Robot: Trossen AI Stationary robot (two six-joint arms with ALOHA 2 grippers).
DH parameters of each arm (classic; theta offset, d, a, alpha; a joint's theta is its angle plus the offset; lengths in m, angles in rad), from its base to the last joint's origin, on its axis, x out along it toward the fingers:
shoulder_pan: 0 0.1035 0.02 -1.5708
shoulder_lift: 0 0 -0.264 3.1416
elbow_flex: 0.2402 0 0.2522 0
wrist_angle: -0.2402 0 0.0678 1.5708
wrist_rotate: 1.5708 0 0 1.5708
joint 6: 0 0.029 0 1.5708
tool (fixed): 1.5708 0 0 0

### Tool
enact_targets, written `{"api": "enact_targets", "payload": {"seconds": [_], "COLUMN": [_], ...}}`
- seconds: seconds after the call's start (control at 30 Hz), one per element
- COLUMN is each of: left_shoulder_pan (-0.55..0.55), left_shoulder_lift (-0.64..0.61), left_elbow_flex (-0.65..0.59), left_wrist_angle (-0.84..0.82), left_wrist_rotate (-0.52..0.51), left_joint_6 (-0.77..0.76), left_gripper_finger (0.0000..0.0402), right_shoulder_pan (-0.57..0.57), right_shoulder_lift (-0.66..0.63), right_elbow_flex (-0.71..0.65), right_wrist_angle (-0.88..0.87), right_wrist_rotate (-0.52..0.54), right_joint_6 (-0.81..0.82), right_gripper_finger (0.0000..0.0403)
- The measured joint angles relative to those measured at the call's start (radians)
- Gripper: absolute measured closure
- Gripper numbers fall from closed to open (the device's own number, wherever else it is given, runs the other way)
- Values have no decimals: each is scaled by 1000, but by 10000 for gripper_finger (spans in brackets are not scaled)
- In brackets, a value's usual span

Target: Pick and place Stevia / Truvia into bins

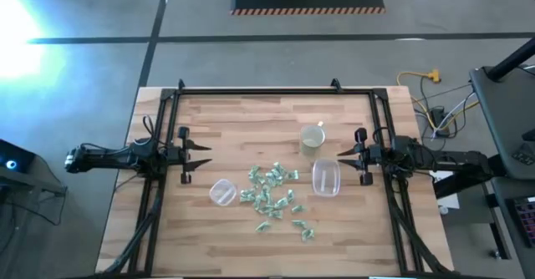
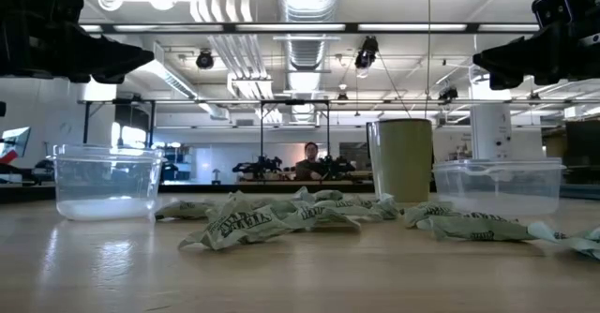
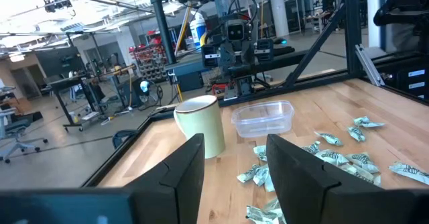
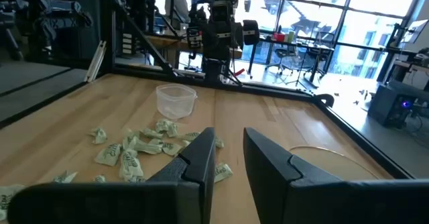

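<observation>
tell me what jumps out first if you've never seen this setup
A scatter of pale green sweetener packets covers the middle of the wooden table. A round clear tub sits at its left edge and a rounded-rectangular clear tub at its right, with a cream mug just behind. The left gripper and right gripper hang at opposite sides, both empty.

Packets [image 1: 276,197] lie between the round tub [image 1: 222,192] and rectangular tub [image 1: 326,178]; mug [image 1: 312,137] behind.
</observation>
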Motion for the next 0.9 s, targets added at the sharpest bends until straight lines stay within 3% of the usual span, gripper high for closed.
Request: {"api": "enact_targets", "payload": {"seconds": [0.7, 0.9], "left_shoulder_pan": [0, 0], "left_shoulder_lift": [0, 0], "left_elbow_flex": [0, 0], "left_wrist_angle": [0, 0], "left_wrist_rotate": [0, 0], "left_joint_6": [0, 0], "left_gripper_finger": [257, 257], "right_shoulder_pan": [0, 0], "right_shoulder_lift": [0, 0], "right_elbow_flex": [0, 0], "right_wrist_angle": [8, 54], "right_wrist_rotate": [0, 0], "right_joint_6": [-22, 107], "right_gripper_finger": [335, 335]}}
